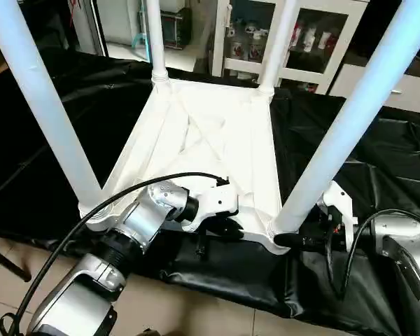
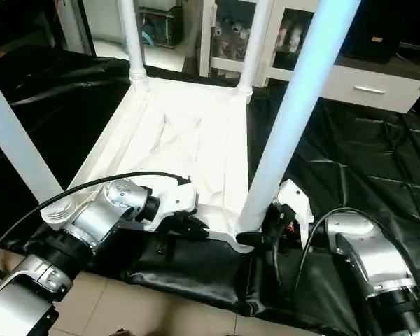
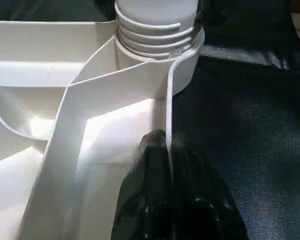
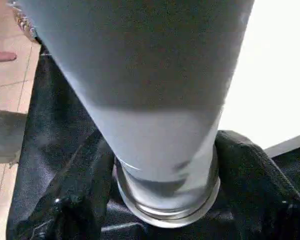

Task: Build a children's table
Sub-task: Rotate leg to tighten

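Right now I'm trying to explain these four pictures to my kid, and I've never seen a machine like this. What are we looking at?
It is a two-armed humanoid robot building a children's table. The two wide pictures come from cameras in its head, looking down over its silver forearms. The two close-ups come from cameras on its wrists.

The white tabletop lies upside down on a black cloth, with its ribbed underside showing. Four white legs stand up from its corner sockets. A glass-door cabinet stands behind.

The left hand pinches the tabletop's near rim, one black finger on each side, as the left wrist picture shows. The right hand is at the base of the near right leg. I cannot tell whether it grips that leg.
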{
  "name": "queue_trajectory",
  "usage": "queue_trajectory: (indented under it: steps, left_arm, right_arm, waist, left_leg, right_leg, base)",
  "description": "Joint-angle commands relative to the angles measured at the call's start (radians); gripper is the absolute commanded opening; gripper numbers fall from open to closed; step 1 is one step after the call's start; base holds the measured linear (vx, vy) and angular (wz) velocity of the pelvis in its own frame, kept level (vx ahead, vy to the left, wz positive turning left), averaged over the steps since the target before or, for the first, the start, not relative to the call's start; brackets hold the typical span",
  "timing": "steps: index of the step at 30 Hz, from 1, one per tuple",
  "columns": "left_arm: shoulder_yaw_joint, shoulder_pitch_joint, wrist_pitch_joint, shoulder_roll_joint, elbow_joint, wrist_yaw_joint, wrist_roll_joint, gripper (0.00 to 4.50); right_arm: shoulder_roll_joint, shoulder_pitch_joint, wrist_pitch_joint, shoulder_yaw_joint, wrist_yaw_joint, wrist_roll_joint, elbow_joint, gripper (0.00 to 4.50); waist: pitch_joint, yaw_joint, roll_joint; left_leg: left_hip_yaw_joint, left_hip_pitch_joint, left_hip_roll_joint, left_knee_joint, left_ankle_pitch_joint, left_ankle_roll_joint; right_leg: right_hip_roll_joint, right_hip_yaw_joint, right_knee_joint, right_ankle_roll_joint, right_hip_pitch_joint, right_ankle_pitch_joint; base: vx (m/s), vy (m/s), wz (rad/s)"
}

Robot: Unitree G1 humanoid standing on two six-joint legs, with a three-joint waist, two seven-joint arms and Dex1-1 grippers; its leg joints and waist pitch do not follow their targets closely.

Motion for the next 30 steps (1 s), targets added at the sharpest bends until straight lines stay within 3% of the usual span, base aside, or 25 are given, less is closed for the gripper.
queue_trajectory:
  steps: [1, 5, 8, 10, 12, 14, 15, 16, 17, 18, 19, 20, 23, 26, 30]
  left_arm:
    - [-0.01, 0.001, -0.001, -0.011, -0.01, -0.005, -0.012, 0.0]
    - [-0.005, -0.003, 0.013, -0.016, -0.002, 0.012, -0.008, 0.0]
    - [0.051, -0.042, 0.092, -0.077, 0.065, 0.157, -0.007, 0.0]
    - [0.079, -0.068, 0.12, -0.113, 0.107, 0.247, -0.003, 0.0]
    - [0.118, -0.103, 0.16, -0.159, 0.16, 0.364, -0.005, 0.0]
    - [0.137, -0.121, 0.177, -0.181, 0.188, 0.419, -0.008, 0.0]
    - [0.155, -0.142, 0.201, -0.203, 0.217, 0.479, -0.009, 0.0]
    - [0.173, -0.178, 0.218, -0.23, 0.268, 0.582, 0.005, 0.0]
    - [0.175, -0.182, 0.219, -0.233, 0.274, 0.594, 0.007, 0.0]
    - [0.18, -0.21, 0.208, -0.252, 0.313, 0.669, 0.023, 0.0]
    - [0.184, -0.234, 0.191, -0.269, 0.344, 0.732, 0.038, 0.0]
    - [0.186, -0.249, 0.18, -0.279, 0.363, 0.771, 0.047, 0.0]
    - [0.171, -0.272, 0.148, -0.301, 0.383, 0.813, 0.068, 0.0]
    - [0.162, -0.274, 0.136, -0.3, 0.387, 0.812, 0.077, 0.0]
    - [0.164, -0.278, 0.113, -0.286, 0.418, 0.813, 0.076, 0.0]
  right_arm:
    - [0.0, -0.001, -0.018, 0.028, 0.01, -0.032, 0.0, 2.72]
    - [0.016, 0.003, -0.014, 0.026, -0.021, -0.039, 0.007, 2.72]
    - [0.107, -0.026, 0.024, -0.016, -0.287, -0.114, 0.134, 2.72]
    - [0.161, -0.037, 0.066, -0.051, -0.416, -0.119, 0.175, 2.71]
    - [0.221, -0.05, 0.105, -0.088, -0.548, -0.121, 0.196, 2.7]
    - [0.251, -0.058, 0.118, -0.106, -0.612, -0.122, 0.204, 2.7]
    - [0.284, -0.068, 0.124, -0.118, -0.676, -0.127, 0.214, 2.7]
    - [0.343, -0.091, 0.116, -0.134, -0.787, -0.149, 0.239, 2.7]
    - [0.35, -0.093, 0.114, -0.136, -0.799, -0.151, 0.242, 2.7]
    - [0.402, -0.118, 0.095, -0.144, -0.904, -0.174, 0.274, 2.69]
    - [0.447, -0.139, 0.088, -0.143, -0.981, -0.192, 0.3, 2.69]
    - [0.475, -0.152, 0.086, -0.14, -1.028, -0.202, 0.316, 2.69]
    - [0.535, -0.166, 0.044, -0.103, -1.082, -0.235, 0.327, 2.69]
    - [0.545, -0.161, 0.0, -0.082, -1.062, -0.246, 0.304, 2.58]
    - [0.535, -0.142, -0.024, -0.102, -0.932, -0.179, 0.244, 2.55]
  waist:
    - [-0.063, 0.001, -0.021]
    - [-0.064, 0.001, -0.02]
    - [-0.059, -0.008, -0.017]
    - [-0.057, -0.027, -0.023]
    - [-0.057, -0.042, -0.027]
    - [-0.061, -0.043, -0.03]
    - [-0.061, -0.043, -0.027]
    - [-0.059, -0.045, -0.024]
    - [-0.059, -0.049, -0.023]
    - [-0.064, -0.053, -0.021]
    - [-0.061, -0.058, -0.016]
    - [-0.065, -0.064, -0.02]
    - [-0.066, -0.064, -0.016]
    - [-0.071, -0.061, -0.012]
    - [-0.071, -0.052, -0.015]
  left_leg:
    - [-0.012, 0.012, 0.039, -0.068, -0.183, 0.101]
    - [-0.012, 0.012, 0.039, -0.067, -0.181, 0.103]
    - [-0.011, 0.011, 0.036, -0.071, -0.216, 0.082]
    - [-0.025, 0.005, 0.03, -0.081, -0.298, 0.019]
    - [-0.027, 0.009, 0.027, -0.08, -0.342, 0.003]
    - [-0.026, 0.014, 0.022, -0.075, -0.345, 0.007]
    - [-0.028, 0.011, 0.023, -0.076, -0.338, 0.011]
    - [-0.027, 0.01, 0.022, -0.077, -0.333, 0.016]
    - [-0.024, 0.011, 0.02, -0.075, -0.339, 0.015]
    - [-0.027, 0.007, 0.019, -0.075, -0.323, 0.011]
    - [-0.026, 0.005, 0.017, -0.076, -0.325, 0.007]
    - [-0.03, 0.006, 0.018, -0.078, -0.327, 0.0]
    - [-0.028, 0.006, 0.019, -0.079, -0.32, 0.003]
    - [-0.022, 0.008, 0.021, -0.076, -0.279, 0.033]
    - [-0.016, 0.008, 0.021, -0.071, -0.238, 0.078]
  right_leg:
    - [-0.037, 0.023, -0.051, -0.244, 0.048, -0.23]
    - [-0.038, 0.023, -0.05, -0.248, 0.048, -0.225]
    - [-0.034, 0.022, -0.057, -0.241, 0.041, -0.276]
    - [-0.037, 0.012, -0.069, -0.18, 0.05, -0.433]
    - [-0.034, 0.011, -0.081, -0.145, 0.041, -0.49]
    - [-0.037, 0.009, -0.089, -0.13, 0.036, -0.518]
    - [-0.037, 0.009, -0.089, -0.128, 0.039, -0.515]
    - [-0.035, 0.008, -0.092, -0.124, 0.036, -0.513]
    - [-0.033, 0.009, -0.094, -0.123, 0.03, -0.517]
    - [-0.034, 0.006, -0.091, -0.127, 0.036, -0.494]
    - [-0.032, 0.008, -0.093, -0.128, 0.029, -0.491]
    - [-0.031, 0.004, -0.09, -0.128, 0.035, -0.477]
    - [-0.031, 0.007, -0.086, -0.139, 0.036, -0.419]
    - [-0.029, 0.011, -0.072, -0.185, 0.041, -0.272]
    - [-0.031, 0.013, -0.067, -0.216, 0.047, -0.207]
  base:
    - [0.0, 0.0, 0.0]
    - [0.0, 0.0, 0.0]
    - [0.0, 0.0, 0.0]
    - [-0.027, 0.008, -0.06]
    - [-0.037, 0.014, -0.08]
    - [0.0, 0.0, 0.0]
    - [0.0, 0.0, 0.0]
    - [0.0, 0.0, 0.0]
    - [0.0, 0.0, 0.0]
    - [0.0, 0.0, 0.0]
    - [0.0, 0.0, 0.0]
    - [0.0, 0.0, 0.0]
    - [0.0, 0.0, 0.0]
    - [0.0, 0.0, 0.0]
    - [0.0, 0.0, 0.0]
